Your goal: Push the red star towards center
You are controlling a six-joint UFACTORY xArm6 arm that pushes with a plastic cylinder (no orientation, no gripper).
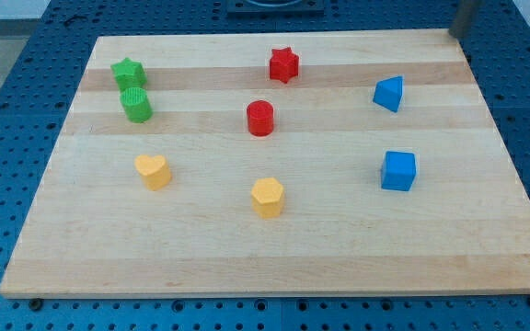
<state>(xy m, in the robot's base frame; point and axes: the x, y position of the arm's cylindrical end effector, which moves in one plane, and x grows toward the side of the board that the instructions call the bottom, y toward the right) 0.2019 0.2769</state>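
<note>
Camera view, stock on the wooden board (pixel 274 248): red star (pixel 283 64) at 12 o'clock from the board's middle, near the top edge; red cylinder (pixel 260 118) just below it, closest to the centre. Green star (pixel 128 72) and green cylinder (pixel 137 105) at 10 o'clock, nearly touching. Yellow heart (pixel 153 171) at 8 o'clock; yellow hexagonal block (pixel 268 197) at 6 o'clock. Blue angular block (pixel 388 93) at 2 o'clock; blue cube (pixel 398 170) at 4 o'clock. My rod (pixel 464 16) shows only at the top right corner, well apart from every block; my tip's exact end I cannot tell. I carry no gripper and hold nothing.
</note>
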